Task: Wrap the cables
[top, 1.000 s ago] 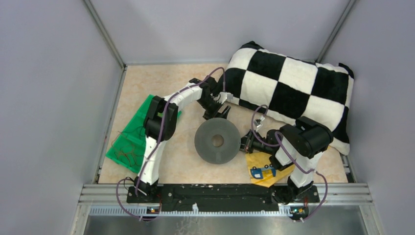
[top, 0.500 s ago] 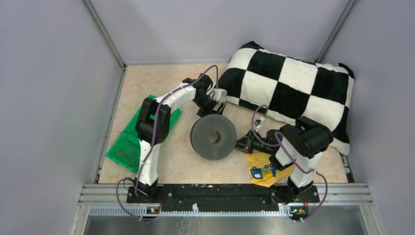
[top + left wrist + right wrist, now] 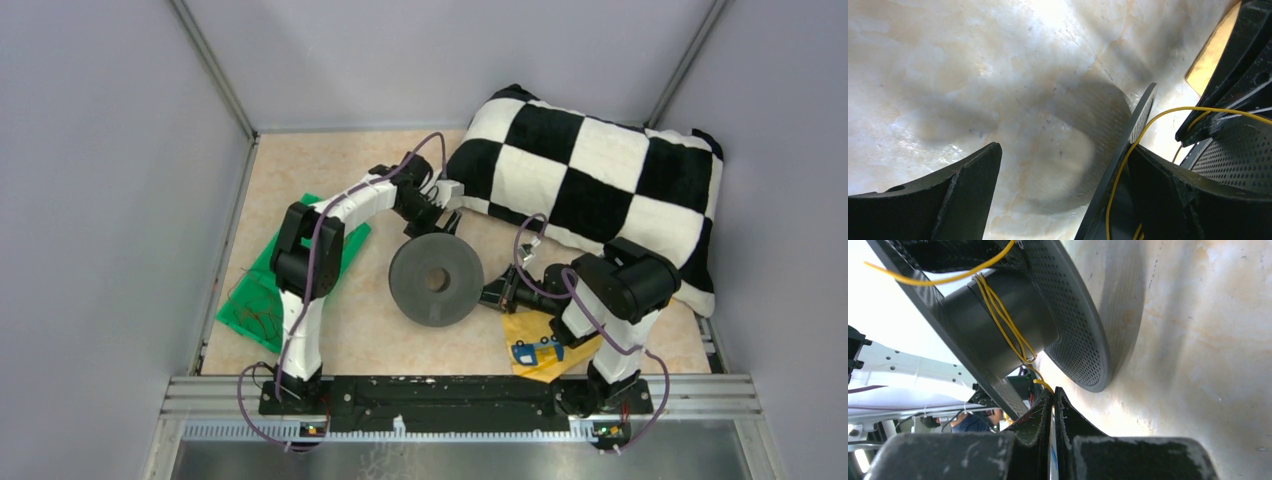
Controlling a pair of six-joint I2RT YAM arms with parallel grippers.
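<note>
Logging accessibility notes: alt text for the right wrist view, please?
A few turns of thin yellow wire circle the hub of a black spool with perforated flanges, and the strand runs down into the closed fingers of the right gripper. Pale marbled table fills the right side.

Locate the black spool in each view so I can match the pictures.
Top external: black spool mid-table, its round face toward the camera.
Left wrist: spool edge-on, right of centre.
Right wrist: spool fills the upper left.
Shared landmark: mottled beige tabletop in all three; yellow wire in both wrist views.
</note>
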